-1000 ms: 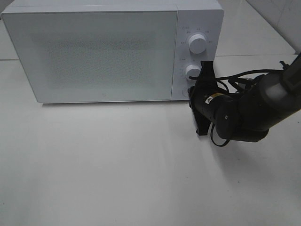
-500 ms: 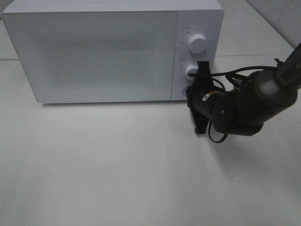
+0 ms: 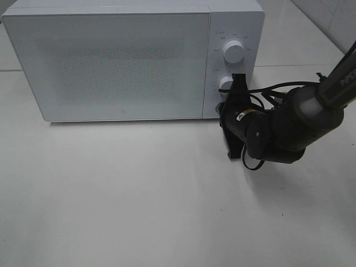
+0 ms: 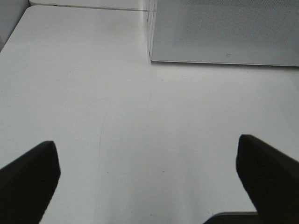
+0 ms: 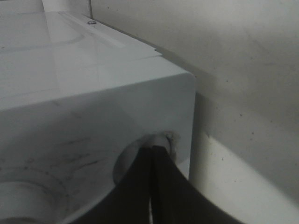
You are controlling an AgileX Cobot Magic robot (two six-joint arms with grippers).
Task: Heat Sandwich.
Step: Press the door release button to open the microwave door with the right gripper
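Right gripper (image 5: 156, 148): fingers pressed together, tips against the round button (image 5: 163, 136) at the lower corner of the microwave (image 3: 122, 61) control panel, below two knobs (image 3: 233, 52). The gripper partly covers the lower knob. Left gripper (image 4: 145, 142): spread wide above bare table (image 3: 139, 194). The microwave door is closed and opaque. The sandwich is not visible in any view. White tabletop, lightly scuffed.
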